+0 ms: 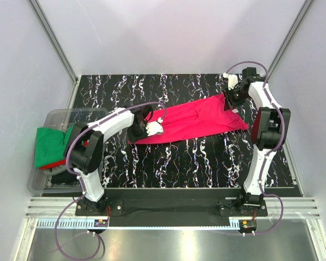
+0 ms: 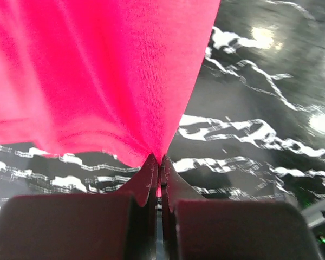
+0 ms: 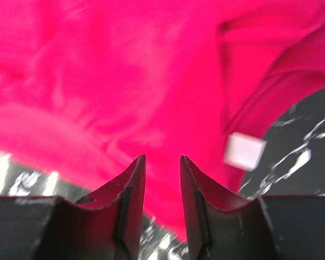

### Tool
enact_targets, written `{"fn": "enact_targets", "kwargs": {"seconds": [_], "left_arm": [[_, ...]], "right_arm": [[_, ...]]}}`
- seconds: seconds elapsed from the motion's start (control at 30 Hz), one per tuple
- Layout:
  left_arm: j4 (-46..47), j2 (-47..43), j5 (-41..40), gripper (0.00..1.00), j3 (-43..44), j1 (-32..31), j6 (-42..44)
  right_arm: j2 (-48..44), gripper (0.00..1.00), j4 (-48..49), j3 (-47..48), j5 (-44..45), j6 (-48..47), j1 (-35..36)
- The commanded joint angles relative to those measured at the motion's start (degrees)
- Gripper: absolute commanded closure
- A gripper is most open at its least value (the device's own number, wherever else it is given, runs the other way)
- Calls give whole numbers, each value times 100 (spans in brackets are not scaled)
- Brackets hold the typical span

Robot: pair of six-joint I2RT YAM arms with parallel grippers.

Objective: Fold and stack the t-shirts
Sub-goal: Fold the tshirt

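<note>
- The crimson t-shirt (image 1: 195, 124) lay stretched out in a long, creased band, not yet folded as far as I could see.
- The left gripper (image 2: 160, 162) was at the shirt's left end, clamped tight on a pinch of its hem, with the cloth fanning out from between the fingers.
- The right gripper (image 3: 162, 162) was at the shirt's far right corner with its jaws a narrow gap apart. The wrist view was blurred, and I saw no cloth caught between them.
- Left of the crimson shirt, past its held end, a clear bin (image 1: 70, 111) held the green t-shirt (image 1: 49, 147), which spilled over its rim. A bit of the red t-shirt (image 1: 57, 164) and the dark t-shirt (image 1: 62, 176) showed under it, all in a loose heap.
- The black marbled tabletop (image 1: 206, 163) around the crimson shirt carried no folded stack.
- I judged the job barely begun: the first shirt needed folding, three more were waiting, and nothing was stacked.
</note>
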Motion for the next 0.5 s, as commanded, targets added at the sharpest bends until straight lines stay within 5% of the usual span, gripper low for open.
{"fn": "enact_targets", "kwargs": {"seconds": [0.0,0.47], "left_arm": [[-470,-503,74,100,1,-132,-258],[-1060,-592,671,100,230,-967,-794]], "right_arm": [[399,62,243,658,397,235,124],[1699,66,-372,1975,969,-99,783]]}}
